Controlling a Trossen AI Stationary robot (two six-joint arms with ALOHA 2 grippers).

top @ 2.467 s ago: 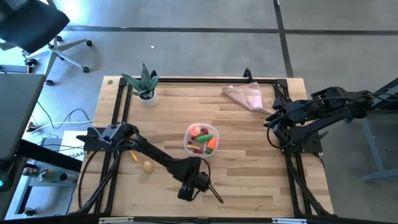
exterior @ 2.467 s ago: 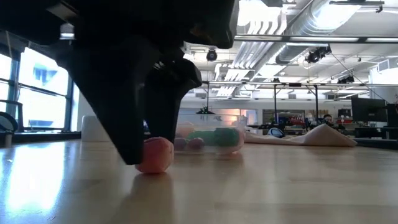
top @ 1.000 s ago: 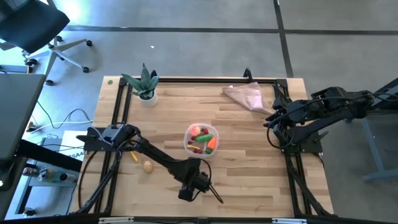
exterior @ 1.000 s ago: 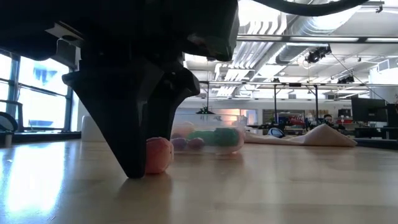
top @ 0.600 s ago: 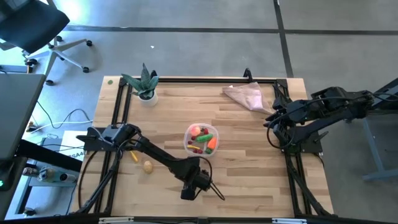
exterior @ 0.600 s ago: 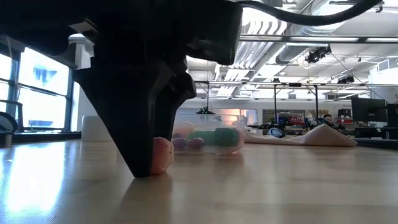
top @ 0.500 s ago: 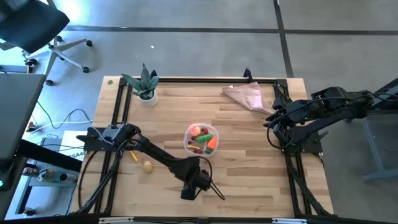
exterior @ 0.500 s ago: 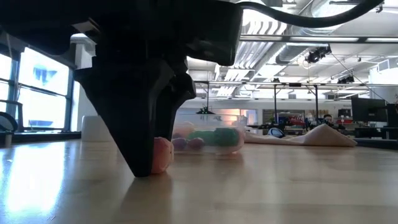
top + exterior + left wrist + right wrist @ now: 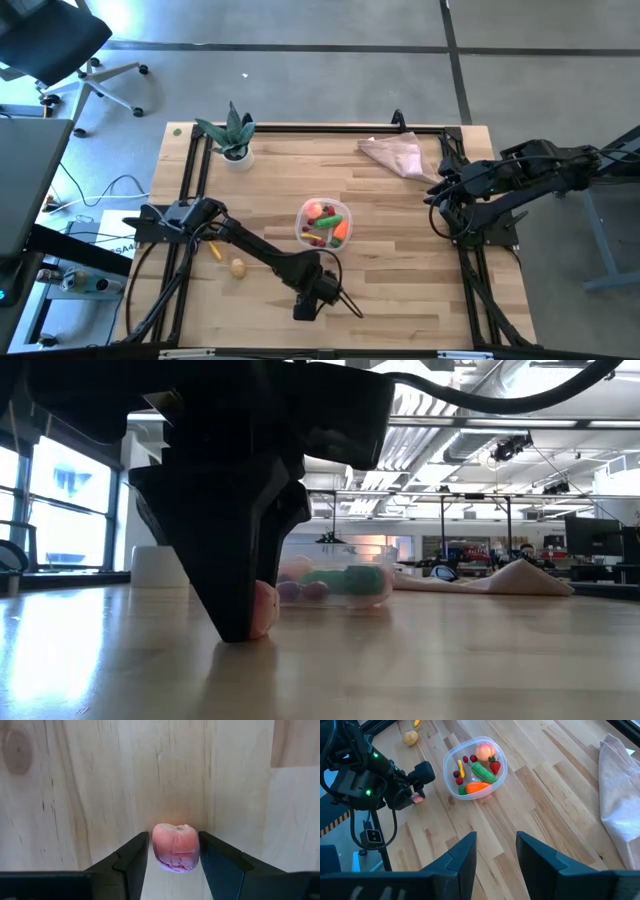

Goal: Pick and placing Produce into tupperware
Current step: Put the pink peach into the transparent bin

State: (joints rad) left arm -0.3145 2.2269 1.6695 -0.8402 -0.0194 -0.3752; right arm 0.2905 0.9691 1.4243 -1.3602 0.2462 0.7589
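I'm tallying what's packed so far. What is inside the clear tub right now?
The tub holds a peach-coloured fruit, a strawberry, a green pod, a carrot, a yellow piece and small red bits. Anything beneath them is hidden.

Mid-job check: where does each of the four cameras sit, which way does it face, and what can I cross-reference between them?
High: overhead, looking straight down; both arms, table.
Low: at table-top height, facing the room; left gripper fills the foreground.
Left wrist: aimed down at the wood; jaws either side of the pink piece.
Right wrist: from the right arm, looking across the table; right gripper open, left arm beyond.
Shared: the tupperware appears in high, low and right wrist; the pink piece in low and both wrists.
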